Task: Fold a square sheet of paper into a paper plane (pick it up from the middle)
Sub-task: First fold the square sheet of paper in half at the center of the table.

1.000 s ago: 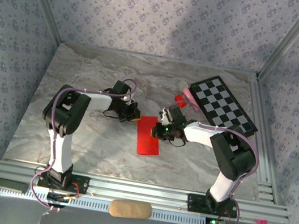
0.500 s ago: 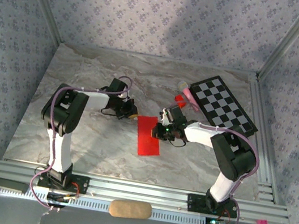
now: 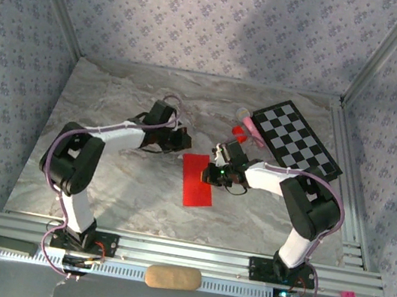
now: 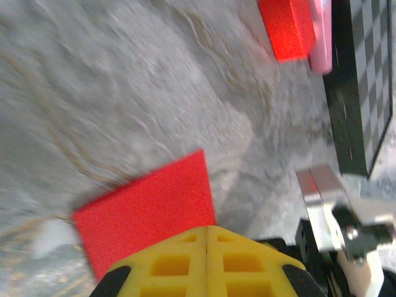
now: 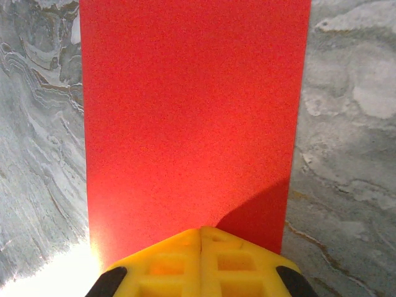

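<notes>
The square sheet of paper [image 3: 194, 182] lies on the marble table as a bright red, narrow folded rectangle. In the right wrist view the paper [image 5: 192, 111] runs away from my right gripper [image 5: 200, 230], whose yellow fingers are shut with their tips down on the near edge. In the top view my right gripper [image 3: 211, 173] sits at the paper's right side. My left gripper [image 3: 184, 141] hovers just beyond the paper's far left corner. In its blurred wrist view my left gripper [image 4: 206, 230] is shut with nothing held, and the paper [image 4: 148, 213] lies just ahead.
A black-and-white checkerboard [image 3: 298, 138] lies at the back right, with a small red block [image 3: 240, 134] and a pink object [image 3: 252, 125] at its near corner. A tan oblong object [image 3: 173, 277] rests on the front rail. Patterned walls close in the table.
My left arm has risen, lifting its shut gripper higher above the table. The right arm and the paper have not moved.
</notes>
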You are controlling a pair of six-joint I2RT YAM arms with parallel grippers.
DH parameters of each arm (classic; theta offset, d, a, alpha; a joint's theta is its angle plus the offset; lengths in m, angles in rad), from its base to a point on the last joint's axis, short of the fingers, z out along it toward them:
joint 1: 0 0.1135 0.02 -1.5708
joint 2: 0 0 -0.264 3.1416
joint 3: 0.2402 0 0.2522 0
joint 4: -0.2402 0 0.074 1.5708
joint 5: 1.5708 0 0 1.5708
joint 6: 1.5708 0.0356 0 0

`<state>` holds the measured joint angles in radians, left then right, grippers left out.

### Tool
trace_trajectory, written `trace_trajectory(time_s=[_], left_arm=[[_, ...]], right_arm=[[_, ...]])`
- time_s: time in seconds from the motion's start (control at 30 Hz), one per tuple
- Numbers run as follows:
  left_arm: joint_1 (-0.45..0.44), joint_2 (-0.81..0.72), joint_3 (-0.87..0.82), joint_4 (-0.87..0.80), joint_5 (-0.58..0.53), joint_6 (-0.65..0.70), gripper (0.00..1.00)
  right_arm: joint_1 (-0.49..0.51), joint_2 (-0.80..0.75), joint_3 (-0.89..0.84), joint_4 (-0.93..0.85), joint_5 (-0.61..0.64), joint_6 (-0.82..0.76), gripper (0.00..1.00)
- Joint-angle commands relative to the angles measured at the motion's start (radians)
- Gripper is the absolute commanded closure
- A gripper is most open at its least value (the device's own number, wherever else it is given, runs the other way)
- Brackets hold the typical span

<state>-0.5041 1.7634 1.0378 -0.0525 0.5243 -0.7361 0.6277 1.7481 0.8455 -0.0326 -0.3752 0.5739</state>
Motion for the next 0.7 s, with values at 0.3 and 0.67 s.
trace_trajectory(time_s=[0.3,0.67], left_arm=[[-0.003,0.150,-0.066,0.019,0.002,0.049,1.00],[0.064,0.153,-0.050,0.040,-0.088,-0.070,1.00]], right_arm=[[-0.011,0.039,-0.058,-0.144,0.058,-0.022,1.00],[-0.013,0.038,-0.061,-0.152,0.058,-0.031,1.00]])
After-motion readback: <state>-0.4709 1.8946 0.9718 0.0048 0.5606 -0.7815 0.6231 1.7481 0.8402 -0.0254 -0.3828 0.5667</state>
